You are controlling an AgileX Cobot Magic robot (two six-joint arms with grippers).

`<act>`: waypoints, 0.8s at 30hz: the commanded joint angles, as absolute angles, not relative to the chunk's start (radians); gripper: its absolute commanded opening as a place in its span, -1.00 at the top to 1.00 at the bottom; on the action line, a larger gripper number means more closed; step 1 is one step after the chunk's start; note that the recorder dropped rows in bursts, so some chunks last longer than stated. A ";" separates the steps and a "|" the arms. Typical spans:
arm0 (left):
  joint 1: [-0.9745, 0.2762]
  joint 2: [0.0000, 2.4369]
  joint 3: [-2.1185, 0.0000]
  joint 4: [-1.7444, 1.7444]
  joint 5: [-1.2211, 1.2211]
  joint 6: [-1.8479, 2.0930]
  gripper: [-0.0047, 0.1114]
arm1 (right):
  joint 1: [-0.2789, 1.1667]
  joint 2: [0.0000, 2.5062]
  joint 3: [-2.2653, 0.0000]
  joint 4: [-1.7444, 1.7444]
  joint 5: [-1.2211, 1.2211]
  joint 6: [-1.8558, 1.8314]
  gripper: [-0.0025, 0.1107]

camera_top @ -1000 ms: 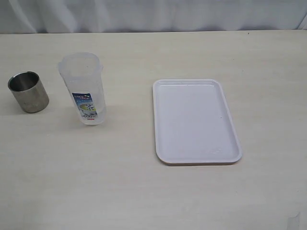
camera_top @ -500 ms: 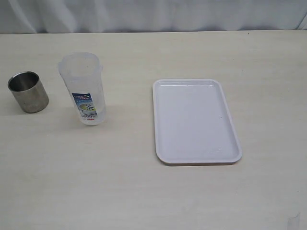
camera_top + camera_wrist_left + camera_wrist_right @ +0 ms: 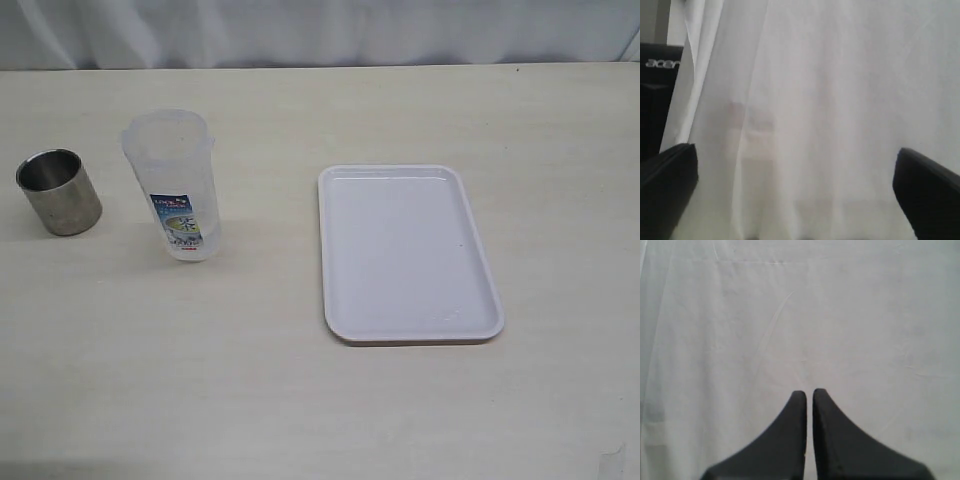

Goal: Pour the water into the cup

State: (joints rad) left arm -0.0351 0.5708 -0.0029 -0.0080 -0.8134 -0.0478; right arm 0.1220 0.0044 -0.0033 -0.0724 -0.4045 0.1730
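Observation:
The steel cup (image 3: 59,191) stands upright at the far left of the table. To its right stands a tall translucent plastic pitcher (image 3: 175,186) with a blue-green label; the water in it is too faint to make out. Neither arm shows in the exterior view. In the left wrist view my left gripper (image 3: 797,192) faces a white curtain, its black fingers (image 3: 667,185) spread wide with nothing between them. In the right wrist view my right gripper (image 3: 809,394) is shut and empty, also facing white cloth.
A white rectangular tray (image 3: 408,252) lies empty right of the table's middle. A white curtain (image 3: 320,30) hangs behind the table's far edge. A dark monitor (image 3: 655,95) shows beside the curtain in the left wrist view.
Nothing has moved on the table in the exterior view. No earlier wrist frames are given.

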 commanded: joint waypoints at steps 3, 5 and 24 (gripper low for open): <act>-0.030 0.979 -0.008 -0.010 -1.048 -0.014 -0.89 | 0.118 0.000 0.000 -0.068 -0.388 0.179 0.88; -0.030 1.139 -0.038 0.015 -1.091 0.006 -0.89 | 0.118 0.000 0.000 -0.068 -0.373 0.179 0.88; -0.030 1.914 -0.312 0.014 -1.221 0.038 -0.89 | 0.118 0.000 0.000 -0.068 -0.364 0.179 0.88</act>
